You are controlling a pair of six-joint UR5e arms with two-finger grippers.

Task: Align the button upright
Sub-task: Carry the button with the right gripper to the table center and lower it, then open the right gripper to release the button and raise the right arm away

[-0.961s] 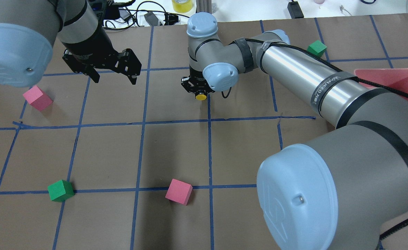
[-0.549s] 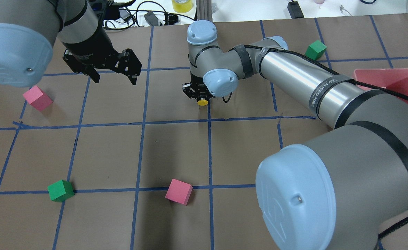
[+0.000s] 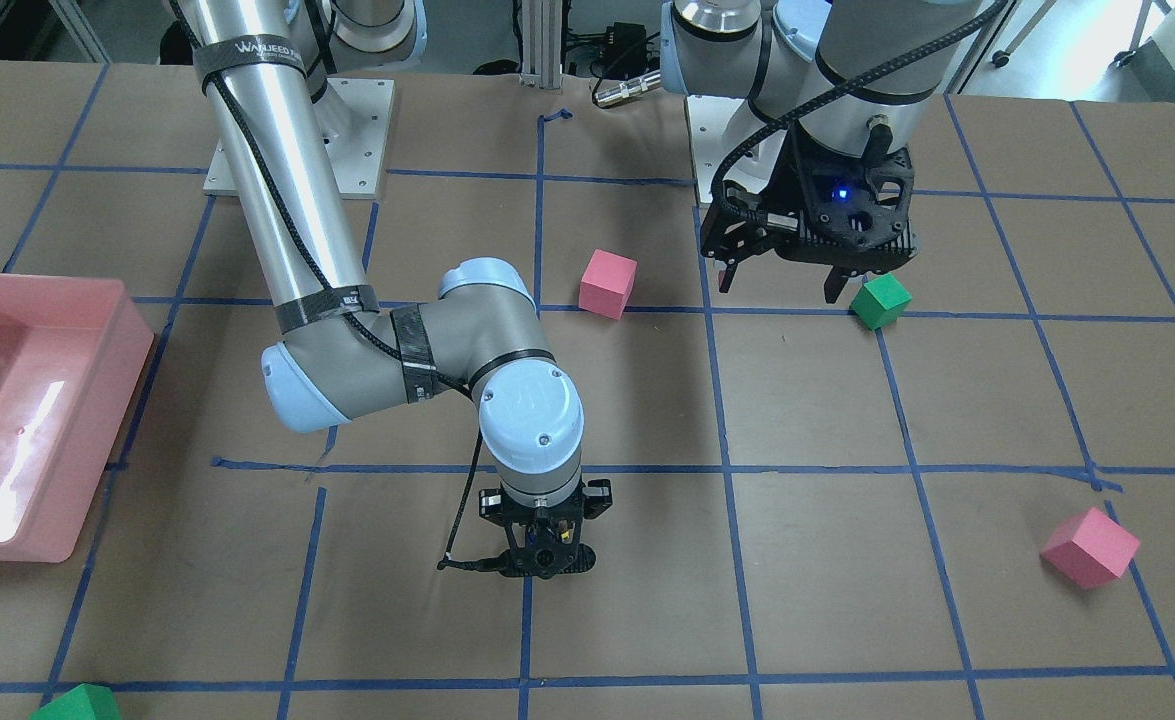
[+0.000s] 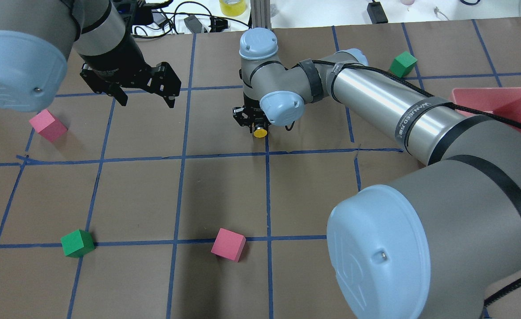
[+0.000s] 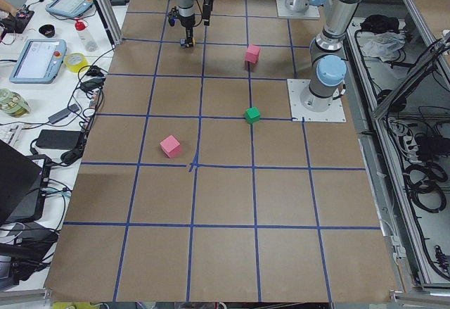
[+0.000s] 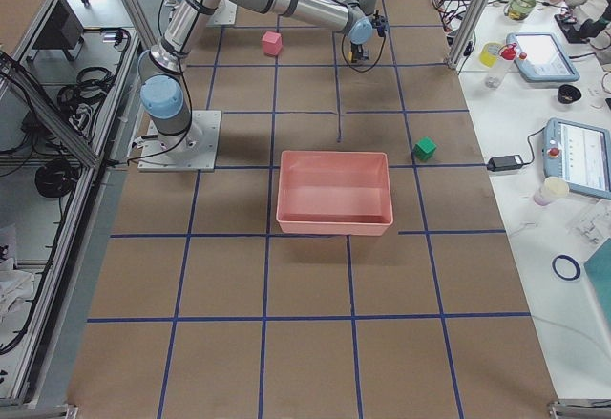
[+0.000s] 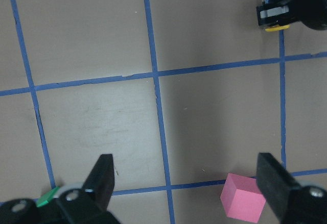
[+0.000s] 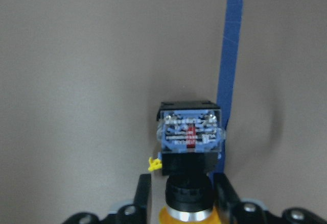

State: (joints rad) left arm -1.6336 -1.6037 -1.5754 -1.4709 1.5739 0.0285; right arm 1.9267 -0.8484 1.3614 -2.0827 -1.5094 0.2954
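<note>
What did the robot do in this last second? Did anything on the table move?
The right gripper, at first shut on the button, slid a little down the overhead picture, carrying it along; whether that is lower or nearer the robot I cannot tell. Nothing was grabbed, but the right gripper began to open and let go of the button. The left gripper stayed open and in place, and the pink cubes and green cubes did not move.

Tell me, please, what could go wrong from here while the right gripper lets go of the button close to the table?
1. The right gripper is opening around the button at its round black neck, so it may swivel or slip between the fingers.
2. The gripper is low over the table, right beside a blue tape line. If the base lands on the tape edge, the button might sit tilted and topple on release.
</note>
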